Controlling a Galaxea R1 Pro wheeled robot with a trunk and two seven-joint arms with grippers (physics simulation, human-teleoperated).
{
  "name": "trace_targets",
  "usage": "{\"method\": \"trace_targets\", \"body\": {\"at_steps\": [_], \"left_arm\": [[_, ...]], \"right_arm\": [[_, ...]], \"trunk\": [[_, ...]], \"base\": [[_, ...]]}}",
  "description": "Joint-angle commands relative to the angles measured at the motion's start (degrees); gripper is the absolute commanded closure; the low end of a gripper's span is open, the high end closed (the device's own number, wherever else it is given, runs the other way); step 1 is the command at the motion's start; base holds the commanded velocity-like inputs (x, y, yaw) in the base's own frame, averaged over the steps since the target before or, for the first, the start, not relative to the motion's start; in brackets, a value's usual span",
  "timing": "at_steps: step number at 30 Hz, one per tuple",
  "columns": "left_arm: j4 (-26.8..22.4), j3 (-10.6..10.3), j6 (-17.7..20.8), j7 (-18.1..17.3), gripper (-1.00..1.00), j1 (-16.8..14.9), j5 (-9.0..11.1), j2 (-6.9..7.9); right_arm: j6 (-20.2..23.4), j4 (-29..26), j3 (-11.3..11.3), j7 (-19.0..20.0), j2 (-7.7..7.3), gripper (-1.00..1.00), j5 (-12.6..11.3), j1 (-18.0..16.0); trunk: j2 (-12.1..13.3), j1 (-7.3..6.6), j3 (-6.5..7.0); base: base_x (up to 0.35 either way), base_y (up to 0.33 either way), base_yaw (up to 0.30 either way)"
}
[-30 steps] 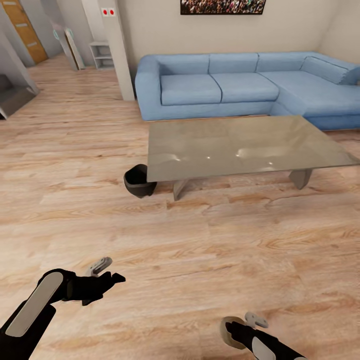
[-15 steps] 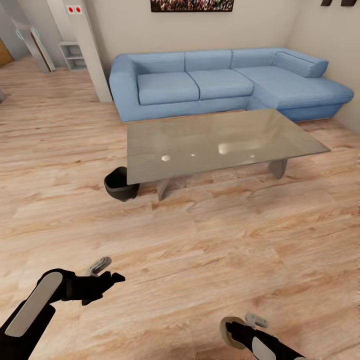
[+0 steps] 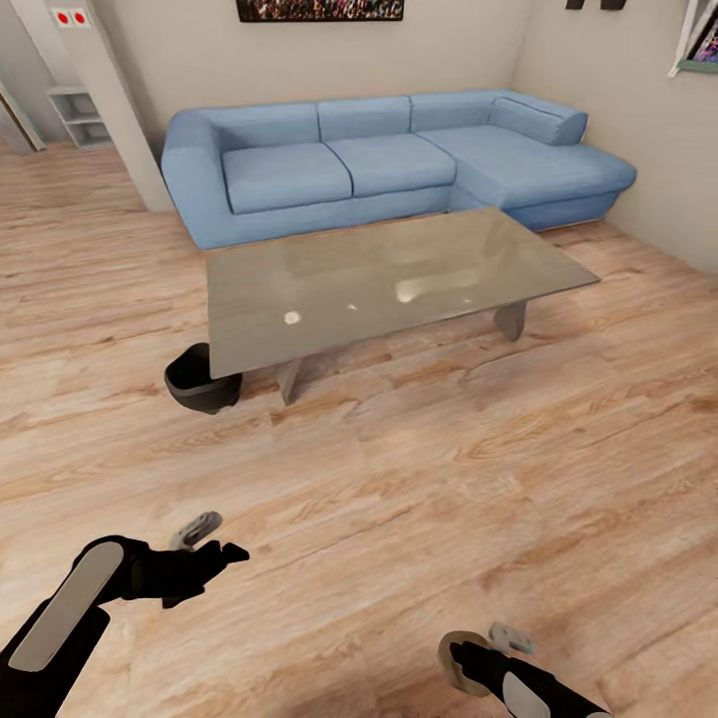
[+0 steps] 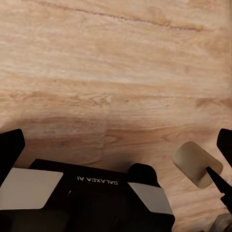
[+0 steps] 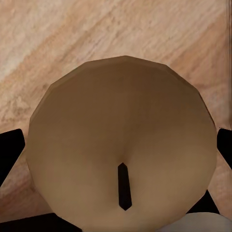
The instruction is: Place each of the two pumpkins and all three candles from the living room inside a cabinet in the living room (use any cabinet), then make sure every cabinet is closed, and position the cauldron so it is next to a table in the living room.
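Observation:
The grey glossy table (image 3: 379,279) stands in the middle of the room. The black cauldron (image 3: 202,379) sits on the floor against its near left corner. My right gripper (image 3: 486,648) hangs low at the bottom of the head view, shut on a candle (image 3: 457,666). The right wrist view shows that candle (image 5: 121,145) up close, a brownish round top with a dark wick, held between the two black fingers. My left gripper (image 3: 213,541) is open over bare floor with nothing in it. The pumpkins and the cabinet are out of view.
A blue corner sofa (image 3: 379,165) runs behind the table along the far wall. A pale pillar (image 3: 105,100) stands at the back left and a wall (image 3: 648,130) closes the right side. Wooden floor (image 3: 429,479) stretches between me and the table.
The whole picture has slid left as the camera turned right, bringing the right wall into view. Both arms keep their pose and the candle stays in the right gripper.

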Motion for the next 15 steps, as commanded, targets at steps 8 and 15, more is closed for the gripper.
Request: {"method": "trace_targets", "body": {"at_steps": [8,15], "left_arm": [[-0.1,0.0,0.0,0.7,-1.0,0.0,0.6,0.05],[-0.1,0.0,0.0,0.7,-1.0,0.0,0.6,0.03]], "right_arm": [[0.1,-0.1,0.3,-0.1,-0.04,1.0,-0.3,0.0],[0.1,-0.1,0.3,-0.1,0.04,1.0,-0.3,0.0]], "trunk": [[0.0,0.0,-0.04],[0.0,0.0,-0.04]], "base": [[0.0,0.0,-0.26],[0.0,0.0,-0.264]]}}
